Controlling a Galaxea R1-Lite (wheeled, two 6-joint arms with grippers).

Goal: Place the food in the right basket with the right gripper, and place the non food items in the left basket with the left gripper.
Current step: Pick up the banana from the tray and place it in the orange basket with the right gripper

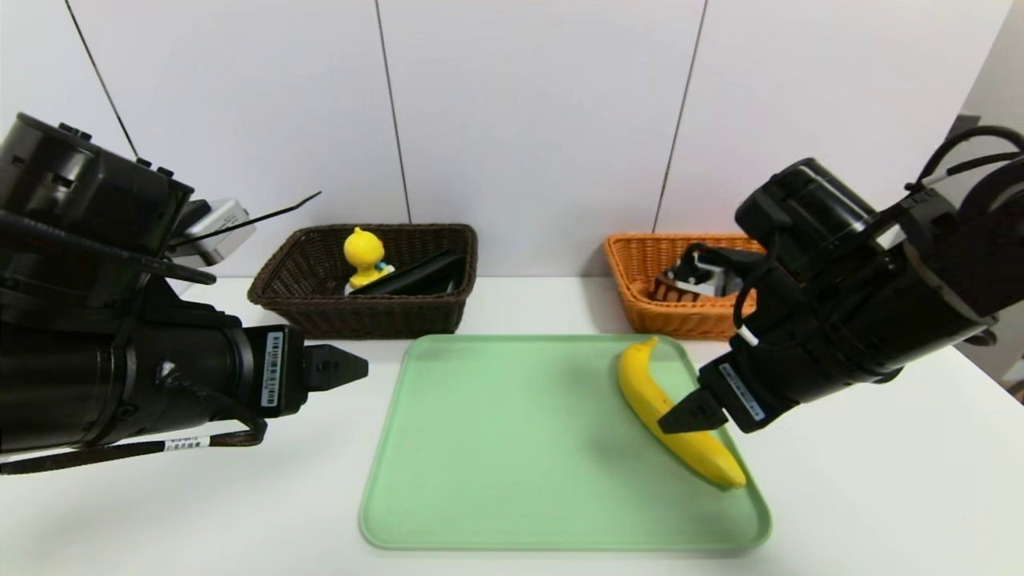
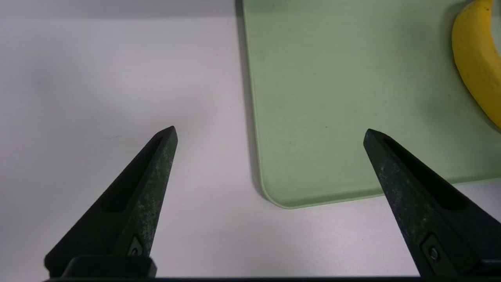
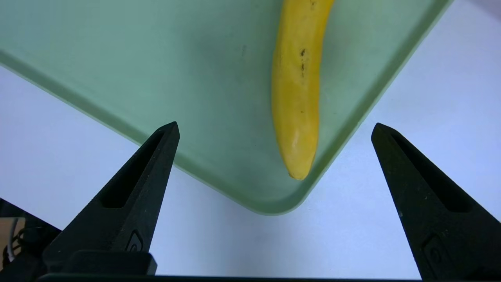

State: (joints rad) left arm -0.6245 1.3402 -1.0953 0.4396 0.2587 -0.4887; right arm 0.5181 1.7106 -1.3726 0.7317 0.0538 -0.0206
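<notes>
Right gripper (image 3: 274, 127) spread wide, hovering over banana (image 1: 676, 416) on green tray (image 1: 512, 480). Left gripper (image 2: 270, 131) spread wide, parked beside tray. Duck (image 1: 364, 258) in dark basket (image 1: 360, 316); orange basket (image 1: 664, 316) behind right arm.

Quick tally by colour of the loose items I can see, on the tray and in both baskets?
Yellow: 2 – banana on the green tray; duck toy in the dark brown basket.
Black: 1 – flat case, same basket.
Brown and white: 1 – something in the orange basket, partly hidden.
Total: 4
</notes>
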